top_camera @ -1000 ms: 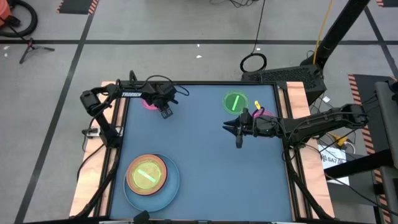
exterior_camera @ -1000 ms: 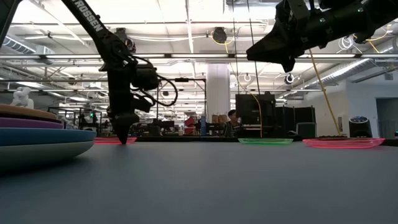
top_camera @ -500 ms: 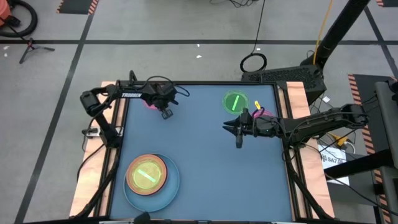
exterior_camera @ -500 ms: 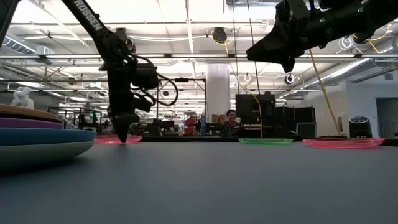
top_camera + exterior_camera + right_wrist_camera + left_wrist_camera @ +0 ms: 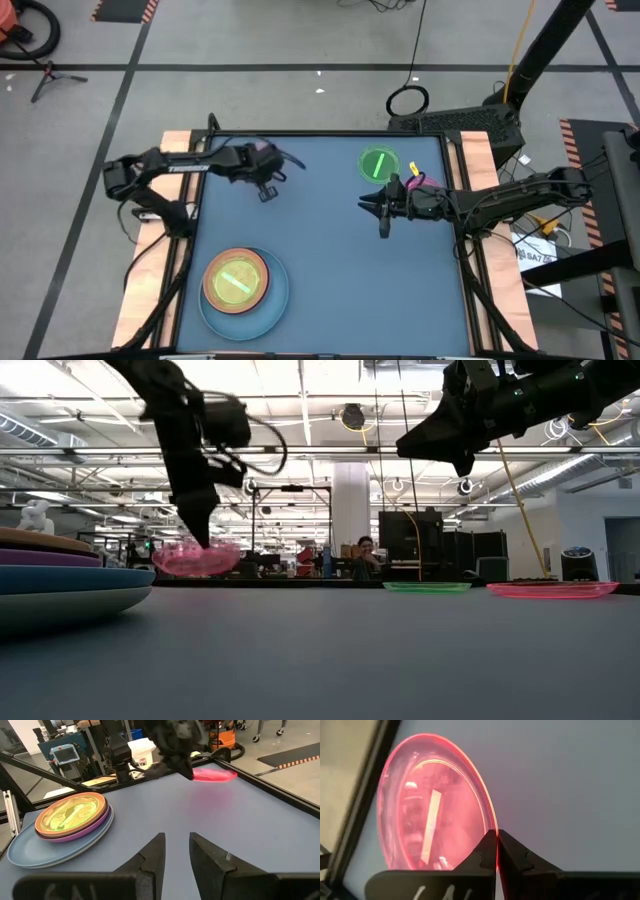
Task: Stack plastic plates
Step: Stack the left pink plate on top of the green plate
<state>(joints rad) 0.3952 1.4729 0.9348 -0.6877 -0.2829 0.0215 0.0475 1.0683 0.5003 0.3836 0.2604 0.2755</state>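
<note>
Change: since the earlier frame the small pink plate (image 5: 196, 558) has been lifted off the table (image 5: 330, 270), carried at the rim by the left gripper (image 5: 203, 540)
Left gripper: clamped on the pink plate's edge, fingers (image 5: 512, 857) pressed together over the rim
Pink plate: held clear above the far-left part of the table, face roughly level, slightly tilted
Right gripper (image 5: 372, 206): raised over the right half of the table, fingers parted, nothing held
Stack (image 5: 243, 290): near-left corner; yellow plate (image 5: 236, 281) on top, orange and purple beneath, light-blue at the bottom
Green plate (image 5: 378, 164): flat, far right
Second pink plate (image 5: 552, 589): flat, far-right edge
</note>
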